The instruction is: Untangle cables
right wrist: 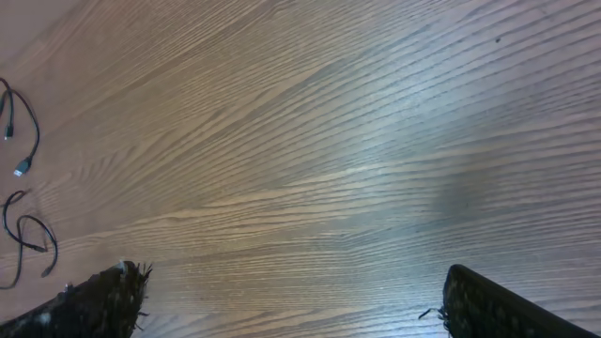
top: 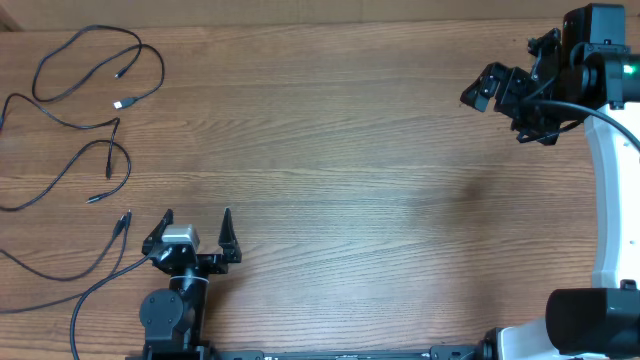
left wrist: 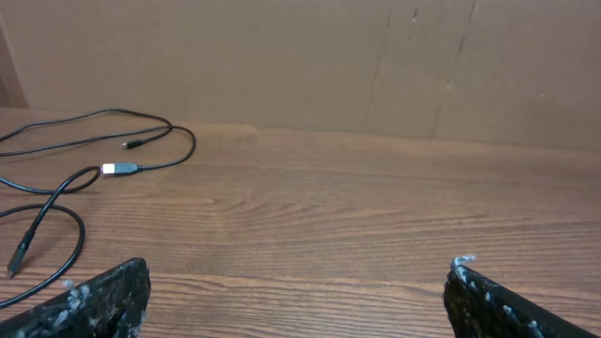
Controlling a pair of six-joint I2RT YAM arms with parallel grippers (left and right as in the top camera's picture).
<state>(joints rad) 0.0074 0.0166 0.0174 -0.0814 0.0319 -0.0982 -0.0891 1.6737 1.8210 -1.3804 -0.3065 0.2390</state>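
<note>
Overhead view: cables (top: 122, 104) sprawl at upper left. They look thin, limp and light, likely to drag their neighbours. Best pinched near a stiff plug end. Left gripper (top: 196, 215), lower left, and right gripper (top: 495, 108), upper right, both gape empty.

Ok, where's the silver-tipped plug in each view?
Overhead: the silver-tipped plug lies at upper left.
Left wrist: the plug is at left, mid-height.
Right wrist: the plug is at the far left edge, mid-height.
Shared landmark: the cable loop lying just below it in every view.
</note>
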